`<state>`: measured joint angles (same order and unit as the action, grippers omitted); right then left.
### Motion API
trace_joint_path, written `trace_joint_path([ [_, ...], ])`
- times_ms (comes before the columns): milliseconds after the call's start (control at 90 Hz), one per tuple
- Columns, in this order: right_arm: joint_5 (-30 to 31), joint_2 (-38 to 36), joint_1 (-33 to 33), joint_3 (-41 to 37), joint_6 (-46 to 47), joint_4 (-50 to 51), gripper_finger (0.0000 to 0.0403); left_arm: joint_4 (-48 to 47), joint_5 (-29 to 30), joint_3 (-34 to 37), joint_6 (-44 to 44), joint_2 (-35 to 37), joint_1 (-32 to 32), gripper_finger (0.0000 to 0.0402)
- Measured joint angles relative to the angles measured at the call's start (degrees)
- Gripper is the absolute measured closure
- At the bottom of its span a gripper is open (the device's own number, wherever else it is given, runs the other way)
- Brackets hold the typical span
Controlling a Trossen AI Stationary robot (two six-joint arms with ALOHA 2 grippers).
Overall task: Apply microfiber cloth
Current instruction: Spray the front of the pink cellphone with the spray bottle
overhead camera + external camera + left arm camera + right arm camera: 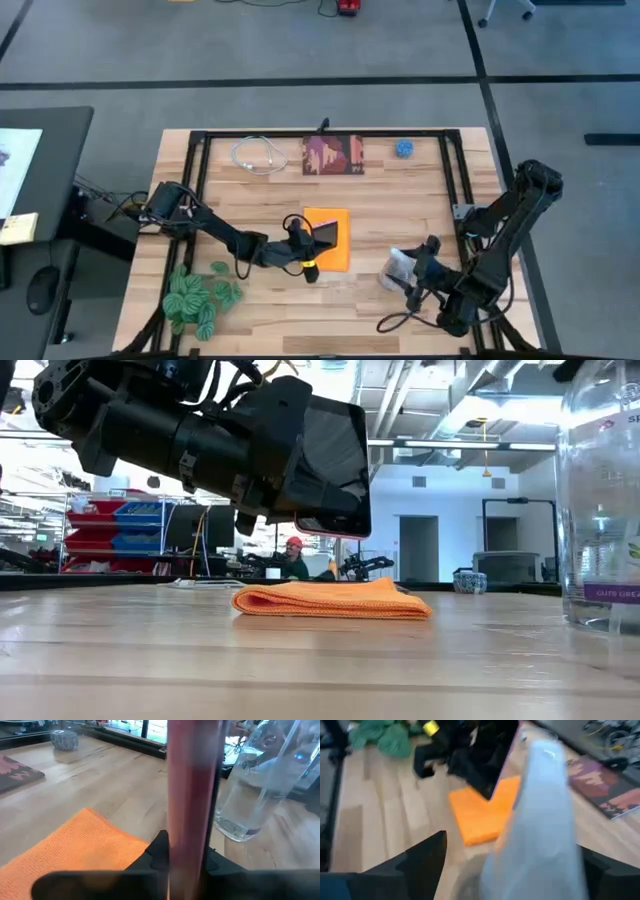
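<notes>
Table point(400, 190): left gripper point(330, 510) clamps phone point(335, 465) above cloth point(335, 600); right gripper point(520, 865) open around bottle point(540, 820).

The cloth point(327, 240) lies flat near the middle of the desk point(420, 195). The left hand point(311, 240) hangs over the cloth's left part, closed on a phone point(326, 233) held on edge above it, clear of the fabric. To the right of the cloth, near the desk's front, the right hand point(405, 272) is open around a bottle point(399, 266). At the back edge a cable point(257, 155), a printed square point(333, 155) and a small ball point(404, 149) lie left to right. A plant point(200, 297) lies at the front left corner.
</notes>
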<state>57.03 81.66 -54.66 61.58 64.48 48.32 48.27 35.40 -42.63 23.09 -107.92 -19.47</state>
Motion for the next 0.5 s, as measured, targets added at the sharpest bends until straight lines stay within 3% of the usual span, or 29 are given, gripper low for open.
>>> trace_joint_path([
  [244, -4.1, -0.1, -2.8, 3.1, -12.2, 3.9, 0.0117, -0.1, 0.0, 0.0, 0.0, 0.0, 0.0, 0.039],
  [378, -7.2, -1.4, -3.1, 5.0, -10.3, 10.2, 0.0117, -0.5, 0.0, 0.0, 0.1, 0.0, -0.1, 0.039],
  [500, -9.2, -1.7, -3.0, 5.0, -9.5, 9.1, 0.0117, -1.0, 0.0, 0.0, 0.4, 0.0, -0.1, 0.039],
])
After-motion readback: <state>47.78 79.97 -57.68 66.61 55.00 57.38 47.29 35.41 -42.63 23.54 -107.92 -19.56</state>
